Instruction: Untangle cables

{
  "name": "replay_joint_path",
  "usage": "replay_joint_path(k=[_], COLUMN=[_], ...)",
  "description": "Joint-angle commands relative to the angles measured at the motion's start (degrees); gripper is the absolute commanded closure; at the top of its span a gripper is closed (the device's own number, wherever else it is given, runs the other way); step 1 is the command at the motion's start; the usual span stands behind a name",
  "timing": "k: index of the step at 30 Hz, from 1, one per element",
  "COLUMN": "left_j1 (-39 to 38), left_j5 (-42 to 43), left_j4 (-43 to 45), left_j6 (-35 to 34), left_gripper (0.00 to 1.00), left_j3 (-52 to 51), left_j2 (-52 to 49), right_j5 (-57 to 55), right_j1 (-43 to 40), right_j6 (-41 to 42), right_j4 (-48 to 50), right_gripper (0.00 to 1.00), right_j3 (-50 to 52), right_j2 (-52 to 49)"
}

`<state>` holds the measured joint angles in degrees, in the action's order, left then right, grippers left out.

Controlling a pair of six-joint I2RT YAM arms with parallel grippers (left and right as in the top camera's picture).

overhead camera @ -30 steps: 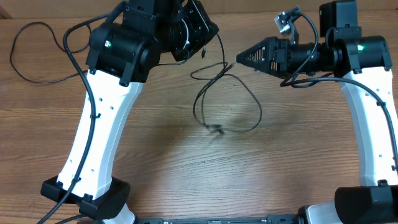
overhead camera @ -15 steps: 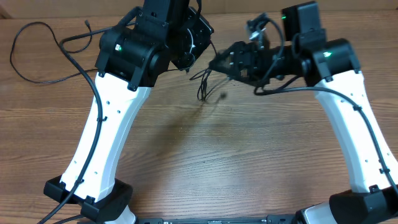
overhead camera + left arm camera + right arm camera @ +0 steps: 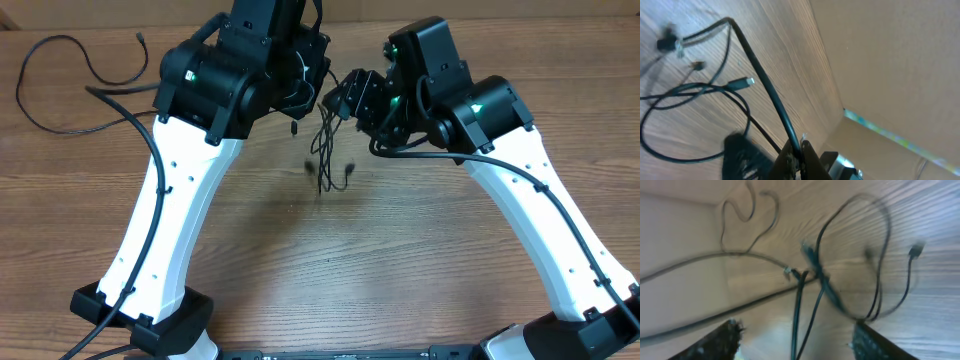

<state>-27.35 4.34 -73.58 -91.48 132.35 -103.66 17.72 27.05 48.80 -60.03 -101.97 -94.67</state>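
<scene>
Over table (image 3: 400,270), cables (image 3: 327,165) dangling from left end effector (image 3: 799,148)

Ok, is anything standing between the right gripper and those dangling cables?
Nothing visible does. In the right wrist view the cables hang straight ahead between the open fingers of the right gripper, with only the table and the cardboard wall behind them. The left gripper pinches one strand.

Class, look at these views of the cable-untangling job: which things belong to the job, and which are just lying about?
Belonging to the job: tangled cables, hanging between the hands; left hand, shut on one strand; right hand, open around the strands; loose cable at far left, probably.
Just there: wooden table; cardboard wall; thicker arm wire.
</scene>
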Motion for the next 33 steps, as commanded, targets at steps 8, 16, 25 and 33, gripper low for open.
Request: replay_joint_path(k=[8,16,25,33], left_j1=[4.0,5.3,5.3,6.0], left_j5=[9.4,10.9,10.9,4.4], left_j4=[0.2,0.1,0.1,-4.5], left_j6=[-3.9,-3.7,-3.7,-2.7], left_gripper=[0.96,0.96,0.96,0.96], left_j3=[0.1,0.1,0.1,0.1], left_j2=[-0.5,-0.5,-0.5,-0.5], right_j5=[-6.1,-1.1,3.4,0.8], right_j1=[0.1,0.3,0.4,-0.5], right_j6=[2.4,2.4,2.1,-1.6], right_j4=[0.0,0.2,-0.2,-1.9], right_gripper=[0.59,0.69,0.78,0.96], right_j3=[0.0,0.0,0.0,0.0], right_j2=[-0.6,-1.8,-2.9,-3.0])
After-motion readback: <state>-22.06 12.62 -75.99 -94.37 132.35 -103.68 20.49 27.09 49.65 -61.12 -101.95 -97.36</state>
